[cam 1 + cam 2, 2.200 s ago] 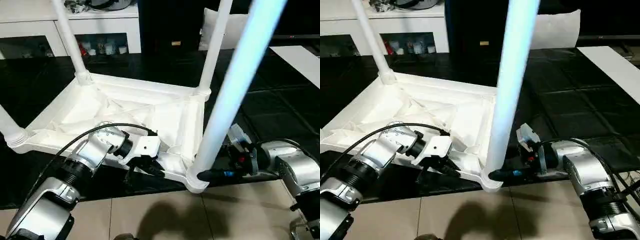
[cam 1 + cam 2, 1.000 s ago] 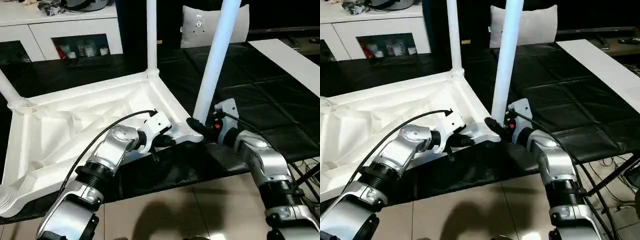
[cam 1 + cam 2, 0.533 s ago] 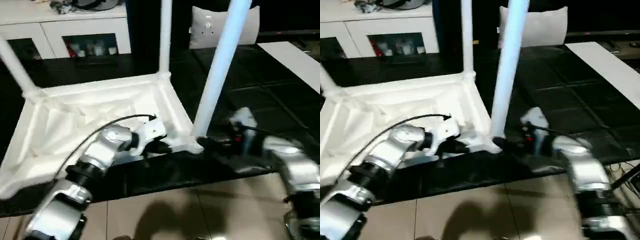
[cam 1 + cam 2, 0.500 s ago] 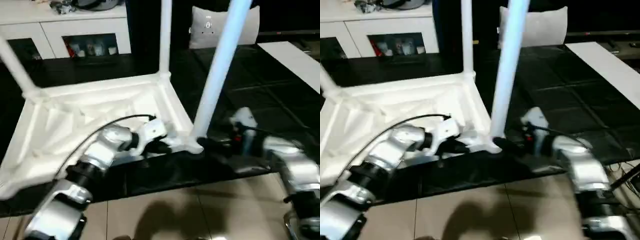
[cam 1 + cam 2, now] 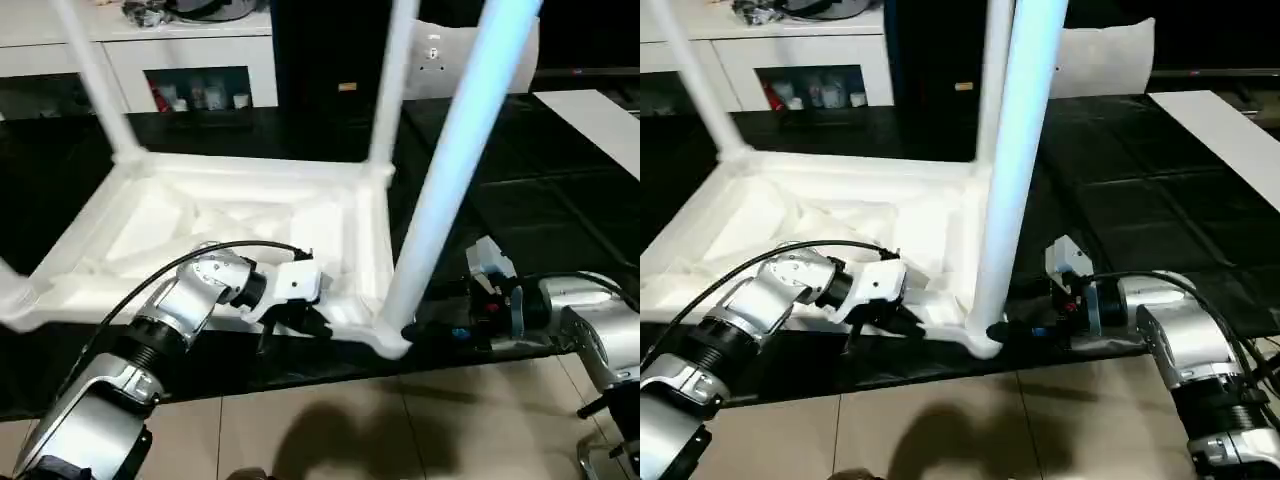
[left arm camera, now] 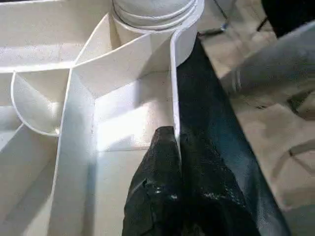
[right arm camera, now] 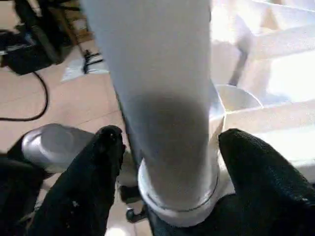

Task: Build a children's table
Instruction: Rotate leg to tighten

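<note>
The children's table lies upside down on a black mat, ribbed underside [image 5: 240,215] facing up. Four legs stand in its corner sockets: far left [image 5: 95,80], far right [image 5: 390,90], near left and near right [image 5: 450,170]. My left gripper [image 5: 305,322] is shut on the thin wall of the near rim [image 6: 175,98], a little left of the near-right socket. My right gripper [image 5: 415,330] is open around the foot of the near-right leg [image 7: 157,98]. One of its fingers [image 7: 93,172] stands on each side of the leg, with only a narrow gap to it.
A white cabinet [image 5: 190,60] with dark glass doors stands at the back, with a white pillow [image 5: 440,60] to its right. The black mat [image 5: 540,200] runs on to the right, up to a white board [image 5: 600,120]. Beige floor tiles [image 5: 350,430] lie in front.
The table has turned and now sits squarer in the picture. Both grippers keep their places on it: left on the near rim, right at the near-right leg's foot.
</note>
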Motion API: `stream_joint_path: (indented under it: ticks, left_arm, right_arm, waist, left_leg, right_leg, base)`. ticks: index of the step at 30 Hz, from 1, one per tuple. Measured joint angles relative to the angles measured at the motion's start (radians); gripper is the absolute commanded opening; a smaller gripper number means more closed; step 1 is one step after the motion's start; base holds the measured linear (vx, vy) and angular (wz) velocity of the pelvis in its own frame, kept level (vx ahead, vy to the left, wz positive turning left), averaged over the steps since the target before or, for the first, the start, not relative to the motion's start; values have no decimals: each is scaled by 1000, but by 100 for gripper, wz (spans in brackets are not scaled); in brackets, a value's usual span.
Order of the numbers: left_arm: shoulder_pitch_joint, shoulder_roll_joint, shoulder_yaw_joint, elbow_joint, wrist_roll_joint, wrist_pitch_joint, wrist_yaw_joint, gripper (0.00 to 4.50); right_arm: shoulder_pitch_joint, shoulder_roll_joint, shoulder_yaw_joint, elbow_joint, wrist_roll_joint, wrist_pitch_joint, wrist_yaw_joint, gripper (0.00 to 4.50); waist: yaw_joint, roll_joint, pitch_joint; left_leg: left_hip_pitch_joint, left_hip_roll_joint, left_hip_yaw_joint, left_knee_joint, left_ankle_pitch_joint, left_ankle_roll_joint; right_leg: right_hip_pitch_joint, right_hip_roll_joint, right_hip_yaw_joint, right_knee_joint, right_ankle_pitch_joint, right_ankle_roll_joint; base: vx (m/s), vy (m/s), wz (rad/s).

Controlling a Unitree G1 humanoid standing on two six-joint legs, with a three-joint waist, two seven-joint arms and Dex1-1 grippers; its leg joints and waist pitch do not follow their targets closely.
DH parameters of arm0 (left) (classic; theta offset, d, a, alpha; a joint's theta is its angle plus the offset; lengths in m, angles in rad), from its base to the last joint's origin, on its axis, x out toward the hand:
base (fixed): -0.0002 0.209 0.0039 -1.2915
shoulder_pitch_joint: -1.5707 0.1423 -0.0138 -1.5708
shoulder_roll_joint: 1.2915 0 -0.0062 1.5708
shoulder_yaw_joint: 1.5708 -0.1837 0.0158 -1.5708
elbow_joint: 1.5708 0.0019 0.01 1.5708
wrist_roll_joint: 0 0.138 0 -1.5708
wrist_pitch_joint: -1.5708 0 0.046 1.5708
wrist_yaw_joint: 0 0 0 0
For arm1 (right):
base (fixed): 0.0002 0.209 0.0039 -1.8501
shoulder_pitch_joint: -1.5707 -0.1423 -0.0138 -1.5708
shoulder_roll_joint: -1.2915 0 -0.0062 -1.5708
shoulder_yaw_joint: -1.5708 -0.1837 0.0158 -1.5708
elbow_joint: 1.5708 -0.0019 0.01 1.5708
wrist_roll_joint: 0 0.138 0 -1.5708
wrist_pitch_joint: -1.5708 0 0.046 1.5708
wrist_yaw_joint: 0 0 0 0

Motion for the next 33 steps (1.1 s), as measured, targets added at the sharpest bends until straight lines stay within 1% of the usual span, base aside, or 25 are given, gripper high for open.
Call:
stream_joint_path:
  ticks: [1, 3, 6, 7, 8, 11, 12, 13, 17, 20, 23, 24, 26, 27, 30, 31, 32, 33]
  left_arm:
    - [0, 0, -3, -2, -1, -3, -6, 0]
    - [0, 0, -4, -3, -1, -5, -15, 0]
    - [0, 0, -4, -3, -1, -5, -19, 0]
    - [0, 0, -4, -3, -1, -5, -22, 0]
    - [0, 0, -4, -3, -2, -5, -24, 0]
    - [0, 1, -4, -3, -2, -5, -33, 0]
    - [0, 2, -4, -3, -2, -5, -33, 0]
    - [1, 5, -4, -3, -3, -4, -33, 0]
    - [3, 12, -2, -3, -2, 5, -30, 0]
    - [7, 20, 4, -3, 0, 32, -26, 0]
    - [20, 22, 13, -6, 1, 72, -13, 0]
    - [22, 23, 15, -9, 1, 90, -6, 0]
    - [26, 22, 24, -13, 1, 130, 20, 0]
    - [28, 18, 39, -13, 3, 164, 57, 0]
    - [29, -3, 57, -13, 6, 213, 104, 0]
    - [30, -13, 65, -13, 6, 232, 125, 0]
    - [30, -26, 76, -13, 8, 256, 156, 0]
    - [30, -48, 89, -13, 12, 287, 204, 0]
  right_arm:
    - [-2, 1, 7, 4, 2, 2, 7, 311]
    - [-2, 4, 17, 6, 5, 3, 23, 290]
    - [-2, 6, 19, 10, 6, 3, 28, 265]
    - [-2, 7, 19, 13, 6, 3, 30, 251]
    - [-2, 10, 19, 15, 6, 3, 31, 251]
    - [-3, 18, 19, 19, 5, 3, 35, 219]
    - [-5, 21, 20, 26, 6, 1, 36, 219]
    - [-11, 31, 20, 46, 5, -9, 39, 208]
    - [-26, 81, 19, 136, 1, -78, 43, 202]
    - [-45, 120, 15, 219, 1, -140, 46, 198]
    - [-59, 158, 8, 315, 2, -209, 46, 196]
    - [-66, 169, 3, 345, 2, -229, 45, 195]
    - [-92, 190, -9, 409, -2, -254, 25, 194]
    - [-119, 208, -18, 452, -12, -267, -22, 194]
    - [-148, 224, -31, 505, -28, -289, -103, 193]
    - [-161, 229, -35, 522, -34, -292, -137, 193]
    - [-169, 236, -41, 519, -42, -281, -189, 193]
    - [-168, 244, -54, 495, -50, -246, -266, 193]
  waist:
    - [1, 0, 0]
    - [2, 0, 0]
    - [1, 0, 0]
    - [1, 0, 0]
    - [1, 0, 0]
    - [1, 0, 0]
    - [1, 0, 0]
    - [-2, 0, 0]
    - [-10, -1, -1]
    - [-25, -2, -2]
    - [-41, -3, -2]
    - [-48, -3, -1]
    - [-63, -2, -1]
    - [-79, -2, 0]
    - [-115, -1, 0]
    - [-125, -1, 0]
    - [-135, -1, 0]
    - [-144, -1, 0]
  left_leg:
    - [0, 0, 0, 0, 0, 0]
    - [0, 0, 0, 1, 0, 0]
    - [0, 0, 0, 1, 0, 0]
    - [0, 0, 0, 1, 0, 0]
    - [0, 0, 0, 1, 0, 0]
    - [0, 0, 0, 1, 0, 0]
    - [0, 0, 0, 1, 0, 0]
    - [0, 0, 0, 1, 0, 0]
    - [2, 0, 0, 1, 0, -2]
    - [8, 0, 0, 0, -1, -5]
    - [23, 0, 0, 0, -2, -6]
    - [29, 0, 0, 1, -2, -6]
    - [34, 0, -1, -2, -2, -6]
    - [35, 1, -2, -1, -2, -6]
    - [32, 4, -4, -1, -2, -6]
    - [32, 4, -4, 0, -2, -6]
    - [29, 4, -4, 0, -2, -5]
    - [29, 3, -4, 0, -2, -5]
  right_leg:
    - [0, 0, 0, 0, 0, 0]
    - [0, 0, 0, 0, 0, 0]
    - [0, 0, 0, 0, 0, 0]
    - [0, 0, 0, 0, 0, 0]
    - [0, 0, 0, 0, 0, 0]
    - [0, 0, 0, 0, 0, 0]
    - [0, 0, 0, 0, 0, 0]
    - [1, 0, 0, 0, 0, 0]
    - [2, 0, 0, 1, -2, 3]
    - [7, 0, 0, 1, -2, 3]
    - [20, 0, -1, -2, -3, 5]
    - [23, 0, -2, -4, -3, 5]
    - [30, 0, -4, -12, -3, 5]
    - [34, 0, -7, -17, -3, 5]
    - [39, -1, -18, -35, -3, 5]
    - [39, -1, -18, -38, -3, 5]
    - [39, -1, -18, -39, -3, 5]
    - [38, -1, -18, -42, -3, 5]
  base:
    - [0, 0, 0]
    - [0, 0, 0]
    - [0, 0, 0]
    - [0, 0, 0]
    - [0, 0, 0]
    - [0, 0, 0]
    - [0, 0, 0]
    - [0, 0, 0]
    - [0, 0, 0]
    - [0, 0, 0]
    - [0, 0, 0]
    - [0, 0, 0]
    - [0, 0, 0]
    - [0, 0, 0]
    - [-4, 17, -3]
    - [-13, 52, -10]
    - [0, 0, 0]
    - [0, 0, 0]
